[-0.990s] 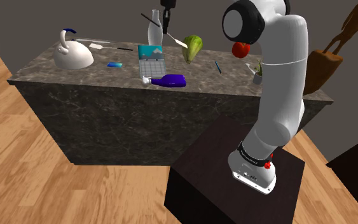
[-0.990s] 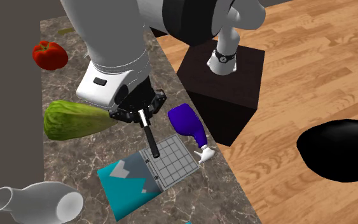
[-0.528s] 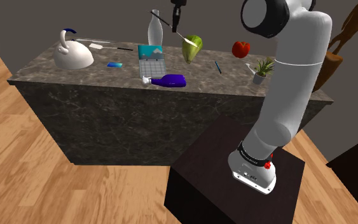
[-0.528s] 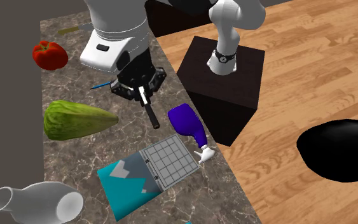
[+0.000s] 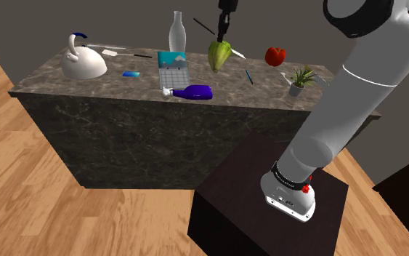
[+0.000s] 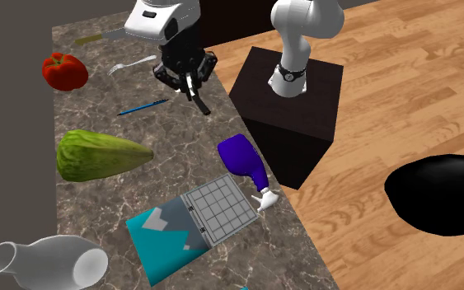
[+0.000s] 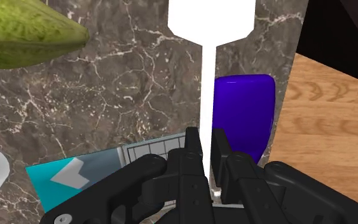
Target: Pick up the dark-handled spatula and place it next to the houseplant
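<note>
Wrist view, 2 fingers (image 7: 192, 153) clamped on 1 spatula (image 7: 208, 89), over counter (image 7: 126, 89) with 1 purple bottle (image 7: 244, 108), 1 green vegetable (image 7: 18, 35)

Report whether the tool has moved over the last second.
Yes. In the shoulder view the tool, holding the spatula, went rightward, from by the bottle to above the green vegetable.

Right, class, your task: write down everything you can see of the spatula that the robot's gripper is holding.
The spatula has a flat, plain white blade with angled corners, a thin white shaft and a slim dark handle. The black gripper is shut on the shaft, one finger on each side, and nothing else touches it. It hangs tilted in the air above the dark veined counter, with the handle sticking out behind the fingers.
</note>
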